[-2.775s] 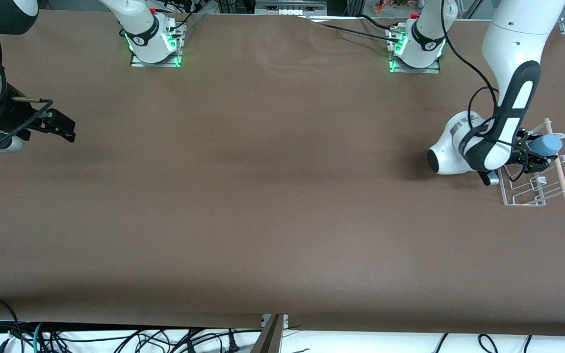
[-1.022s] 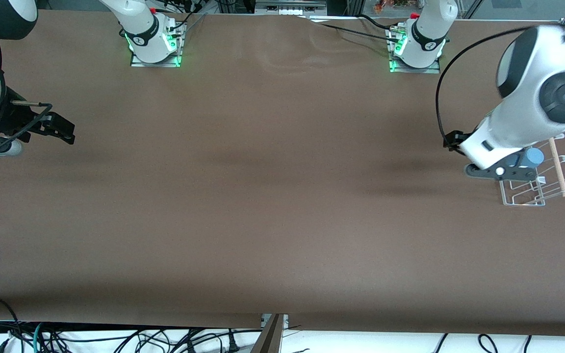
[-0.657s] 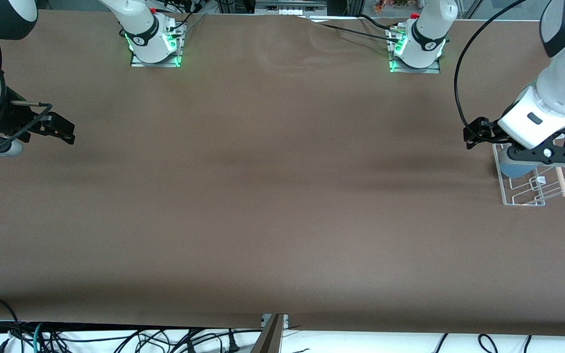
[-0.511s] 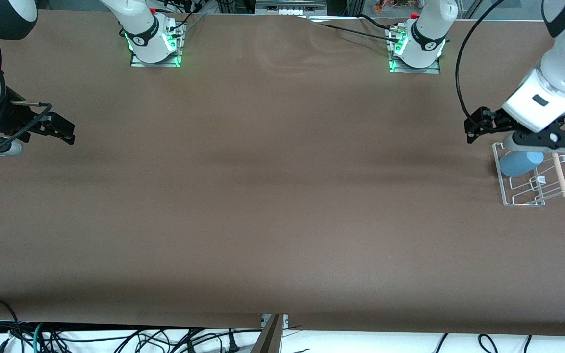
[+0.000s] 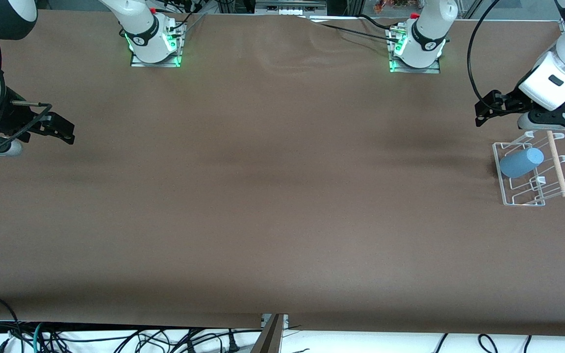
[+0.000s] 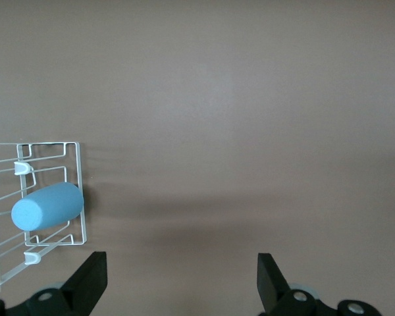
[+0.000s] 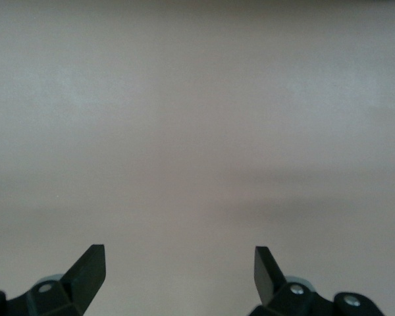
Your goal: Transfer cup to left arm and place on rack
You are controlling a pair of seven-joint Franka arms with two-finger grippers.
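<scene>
The light-blue cup [image 5: 521, 163] lies on its side on the white wire rack [image 5: 523, 198], at the rack's end farther from the front camera, beside the wooden dowel [image 5: 556, 164]. My left gripper [image 5: 554, 121] is open and empty, up in the air over the table by the rack's farther end. In the left wrist view the cup [image 6: 47, 206] rests on the rack [image 6: 79, 171], apart from the open left gripper [image 6: 182, 276]. My right gripper [image 5: 64, 130] waits open and empty at the right arm's end of the table; its wrist view shows the gripper [image 7: 181, 270] over bare table.
The rack stands close to the table's edge at the left arm's end. The two arm bases [image 5: 155, 44] [image 5: 417, 46] stand along the edge farthest from the front camera. Loose cables [image 5: 115, 338] hang below the nearest edge. Brown tabletop [image 5: 272, 171] stretches between the arms.
The left gripper carried the cup over the rack, let go of it, then rose and drew away toward the bases. The cup now lies on the rack. The right arm has not moved.
</scene>
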